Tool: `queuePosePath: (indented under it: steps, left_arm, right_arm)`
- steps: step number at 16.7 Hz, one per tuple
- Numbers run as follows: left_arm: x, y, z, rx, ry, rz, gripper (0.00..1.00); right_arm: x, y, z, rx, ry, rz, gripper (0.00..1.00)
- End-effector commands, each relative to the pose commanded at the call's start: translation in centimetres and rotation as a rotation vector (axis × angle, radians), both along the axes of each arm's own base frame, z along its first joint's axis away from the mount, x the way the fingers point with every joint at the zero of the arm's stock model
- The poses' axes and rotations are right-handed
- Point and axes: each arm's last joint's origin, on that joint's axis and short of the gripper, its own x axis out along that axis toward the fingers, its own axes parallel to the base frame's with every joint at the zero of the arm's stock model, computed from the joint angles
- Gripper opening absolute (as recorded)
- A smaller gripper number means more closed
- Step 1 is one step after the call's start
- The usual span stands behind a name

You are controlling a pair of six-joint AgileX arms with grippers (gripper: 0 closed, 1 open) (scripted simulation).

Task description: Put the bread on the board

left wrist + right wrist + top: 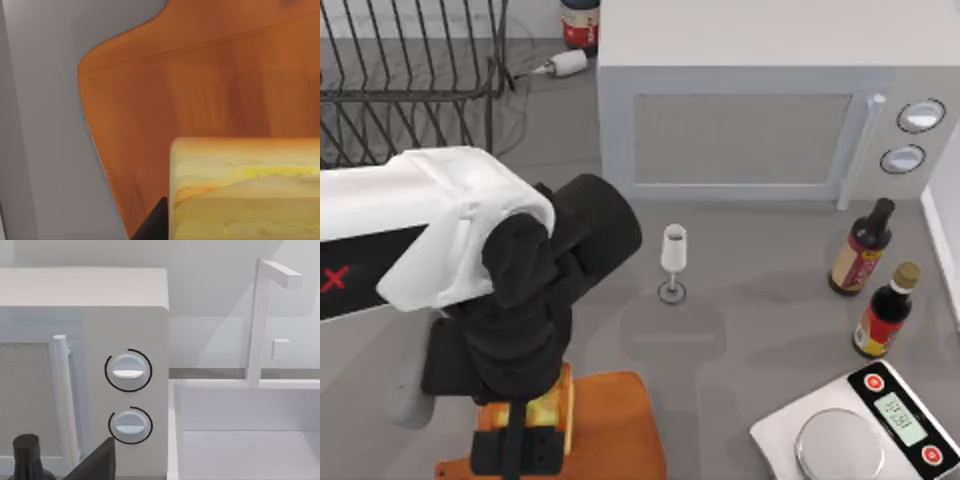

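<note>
The left arm reaches in from nine o'clock on the bench (740,330), and its end effector (520,435) hangs over the board (620,430) at about seven o'clock in the top view. It is closed on the bread (555,405), which shows as a golden chunk between the black fingers. In the left wrist view the bread (245,190) sits close to the camera with the board (200,90) behind it; whether the two touch cannot be told. A dark fingertip (152,222) shows beside the bread.

Near the centre stands a small glass (673,262). The microwave (760,110) is at twelve to one o'clock, two dark bottles (878,285) at three o'clock, the white scale (865,425) at five o'clock, and a wire rack (410,70) at eleven o'clock.

The right wrist view faces the microwave dials (128,371) and a white sink (245,430); whether that arm's end effector is open or closed cannot be told.
</note>
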Motion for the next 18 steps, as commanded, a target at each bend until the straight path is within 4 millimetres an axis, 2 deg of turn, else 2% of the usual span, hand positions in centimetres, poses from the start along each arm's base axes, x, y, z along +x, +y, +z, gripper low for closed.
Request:
queuePosePath:
  steps: [6, 18]
  left_arm:
    - [0.1, 0.1, -0.3, 0.007, 0.007, 0.001, 0.0]
    - [0.1, -0.1, -3.7, -0.014, -0.011, -0.001, 0.0]
  right_arm:
    - [0.0, 0.0, 0.0, 0.0, 0.0, 0.0, 1.0]
    - [0.0, 0.0, 0.0, 0.0, 0.0, 0.0, 1.0]
